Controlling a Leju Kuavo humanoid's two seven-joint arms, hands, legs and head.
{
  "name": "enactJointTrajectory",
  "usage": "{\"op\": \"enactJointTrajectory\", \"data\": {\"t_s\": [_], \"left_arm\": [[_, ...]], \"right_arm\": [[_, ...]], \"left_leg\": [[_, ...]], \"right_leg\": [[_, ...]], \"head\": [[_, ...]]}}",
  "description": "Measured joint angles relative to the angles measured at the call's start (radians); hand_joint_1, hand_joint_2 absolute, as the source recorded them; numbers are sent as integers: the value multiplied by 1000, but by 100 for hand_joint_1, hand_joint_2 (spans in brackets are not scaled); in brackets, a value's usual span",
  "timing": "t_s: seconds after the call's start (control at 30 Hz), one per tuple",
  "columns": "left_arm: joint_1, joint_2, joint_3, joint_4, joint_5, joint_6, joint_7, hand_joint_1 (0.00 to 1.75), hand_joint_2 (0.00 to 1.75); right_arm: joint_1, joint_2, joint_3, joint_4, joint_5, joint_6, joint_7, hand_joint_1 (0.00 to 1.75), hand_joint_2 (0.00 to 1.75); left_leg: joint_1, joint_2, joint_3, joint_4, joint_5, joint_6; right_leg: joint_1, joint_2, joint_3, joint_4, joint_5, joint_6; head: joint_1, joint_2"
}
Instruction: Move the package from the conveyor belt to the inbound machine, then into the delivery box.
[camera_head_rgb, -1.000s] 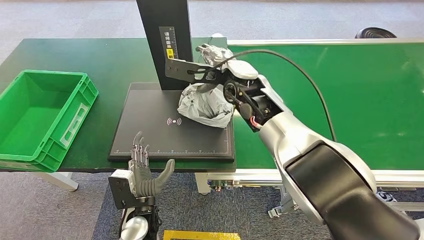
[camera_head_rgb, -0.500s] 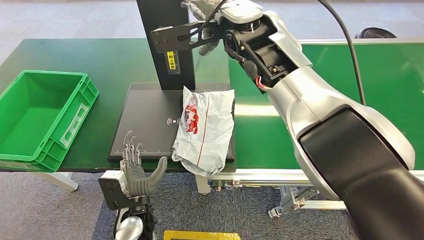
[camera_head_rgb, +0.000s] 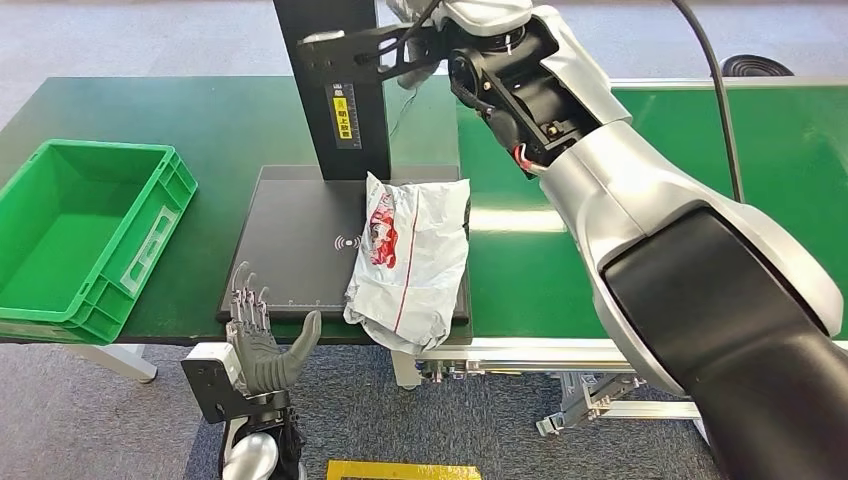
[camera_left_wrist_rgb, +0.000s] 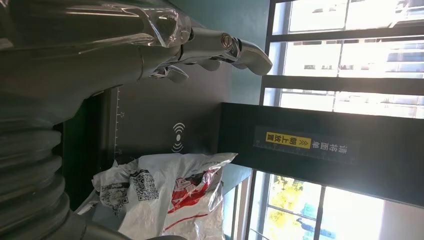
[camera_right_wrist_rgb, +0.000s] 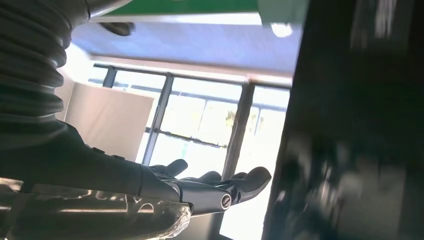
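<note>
Green tabletop all round; the package (camera_head_rgb: 410, 262) lies on the inbound machine (camera_head_rgb: 290, 245), overhanging its near edge. Soft, crinkly, probably light: best gathered mid-body. Left hand (camera_head_rgb: 262, 345), at 7 o'clock, spread and empty. Right hand (camera_right_wrist_rgb: 200, 187), raised at 12, flat, holding nothing.

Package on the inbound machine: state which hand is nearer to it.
Left. The left hand hovers open just off the table's near edge beside the package; the right hand is raised, open, beyond the machine's post.
</note>
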Motion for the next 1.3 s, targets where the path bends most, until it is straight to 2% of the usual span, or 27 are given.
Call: {"op": "enactJointTrajectory", "data": {"t_s": [0.1,0.17,0.4,0.53,0.7,1.07,1.2,1.3], "left_arm": [[8,0,1,-10,-2,23,0,0,175],[15,0,2,-16,-4,34,0,0,175],[29,3,3,-38,-14,54,0,0,175],[42,6,0,-49,-17,64,0,0,175],[52,6,0,-57,-18,67,0,0,175],[53,7,-1,-61,-19,68,0,0,175],[57,10,-1,-65,-18,83,0,0,175],[70,16,0,-82,-19,100,0,0,175]], "right_arm": [[-3,-34,-66,-15,-89,-170,1,0,175],[0,-63,-122,-28,-138,-234,-25,0,175],[85,-150,-298,-89,-300,-331,-172,0,175],[162,-204,-406,-134,-401,-369,-220,0,175],[225,-252,-495,-167,-433,-383,-238,0,175],[251,-276,-532,-187,-439,-383,-243,0,175],[307,-287,-551,-230,-520,-370,-330,0,175],[453,-302,-570,-340,-644,-352,-446,0,175]], "left_leg": [[0,-2,0,0,0,0],[0,-3,0,0,0,0],[0,-4,1,0,0,0],[0,-5,1,0,0,0],[-1,-1,1,0,0,0],[0,-1,1,0,0,0],[0,-2,2,0,0,0],[0,-4,3,0,0,0]], "right_leg": [[0,-1,1,0,0,0],[0,-2,2,0,0,0],[0,-1,2,0,0,0],[0,-2,3,0,0,0],[-1,-1,2,0,0,1],[0,-1,2,0,0,1],[0,-1,3,0,0,1],[0,-3,5,0,-1,1]], "head": [[0,0],[0,0],[0,0],[0,0],[0,0],[0,0],[0,0],[0,0]]}}
